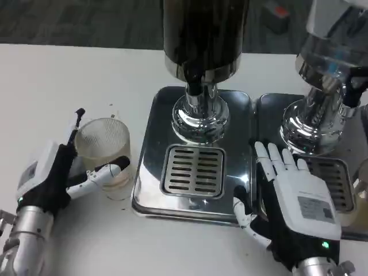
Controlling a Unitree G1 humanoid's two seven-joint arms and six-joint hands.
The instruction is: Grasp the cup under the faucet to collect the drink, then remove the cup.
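Note:
A clear ribbed cup (104,148) with a little pale drink in it stands on the white table, left of the steel drip tray (150,172). My left hand (54,172) is open around the cup, one finger behind it and another across its front. The dark drink dispenser (202,34) rises over the tray, its chrome faucet base (201,112) above the slotted grate (194,171), on which nothing stands. My right hand (293,198) lies flat and open over the seam between the two trays, holding nothing.
A second dispenser (328,63) with its own tray and grate (336,181) stands at the right. Part of another clear cup (362,181) shows at the right edge. The white table (69,80) stretches away to the left and back.

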